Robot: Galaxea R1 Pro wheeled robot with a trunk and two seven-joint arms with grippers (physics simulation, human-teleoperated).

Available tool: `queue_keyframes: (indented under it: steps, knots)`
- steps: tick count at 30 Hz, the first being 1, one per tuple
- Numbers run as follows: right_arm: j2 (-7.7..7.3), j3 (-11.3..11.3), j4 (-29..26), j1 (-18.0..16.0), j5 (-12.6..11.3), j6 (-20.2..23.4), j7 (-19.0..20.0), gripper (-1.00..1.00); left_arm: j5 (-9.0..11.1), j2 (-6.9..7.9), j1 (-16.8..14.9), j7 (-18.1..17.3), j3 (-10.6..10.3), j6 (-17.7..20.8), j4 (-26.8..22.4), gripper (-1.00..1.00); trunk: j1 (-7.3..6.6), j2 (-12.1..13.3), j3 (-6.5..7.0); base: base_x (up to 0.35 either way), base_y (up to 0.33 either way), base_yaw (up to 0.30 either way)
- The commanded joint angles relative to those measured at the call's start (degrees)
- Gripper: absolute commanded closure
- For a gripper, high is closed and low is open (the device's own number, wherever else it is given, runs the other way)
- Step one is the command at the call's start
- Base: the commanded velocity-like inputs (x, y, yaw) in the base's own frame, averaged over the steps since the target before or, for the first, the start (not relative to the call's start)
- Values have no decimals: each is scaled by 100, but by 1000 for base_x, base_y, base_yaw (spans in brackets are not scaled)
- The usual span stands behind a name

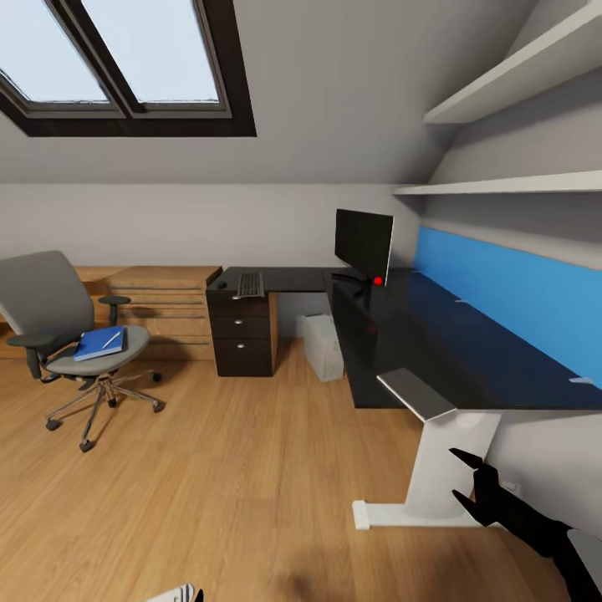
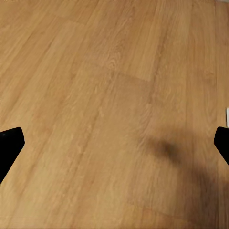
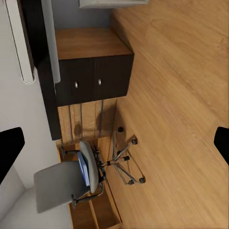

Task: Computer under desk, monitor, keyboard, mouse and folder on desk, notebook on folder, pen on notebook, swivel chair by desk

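Head view status: monitor (image 1: 364, 241) and keyboard (image 1: 249, 285) sit on the worktop (image 1: 435, 334), a small dark object beside the keyboard is probably the mouse (image 1: 221, 285), and the computer (image 1: 322, 345) stands underneath. I judge the folder (image 1: 99, 344) on the chair (image 1: 63, 322), well apart, as pending. Open floor (image 1: 217, 485) lies between. Left hand (image 2: 114, 143) and right hand (image 1: 477, 485) are spread wide, empty.

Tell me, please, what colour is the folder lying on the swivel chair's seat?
Bright blue; the folder shows best in the head view.
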Motion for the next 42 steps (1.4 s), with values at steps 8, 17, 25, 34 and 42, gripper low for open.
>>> queue_keyframes:
  steps: [8, 17, 25, 34, 42]
  knots:
    - [5, -11, -53, -4, -5, 21, -5, -100, 63, 8, -3, 23, -18, -34, 0, -100, -133, 239, 104, 0, 0, 0]
    - [26, -19, -451, -4, 35, -33, 567, -100, 62, 5, -3, 22, -52, -30, 218, -100, -133, 239, 104, 0, 0, 0]
    - [39, -20, -476, -4, 46, -61, 746, -100, 62, 5, -3, 16, -56, -29, 247, -100, -133, 239, 104, 51, 0, 0]
    - [19, -34, -466, -4, 47, -70, 730, -100, 62, 5, -3, 13, -55, -28, 250, -100, -133, 239, 104, 76, 0, 0]
    - [2, -156, -382, -4, 47, -156, 619, -100, 63, 7, -3, 15, -48, -27, 321, -100, -133, 239, 104, 69, 0, 0]
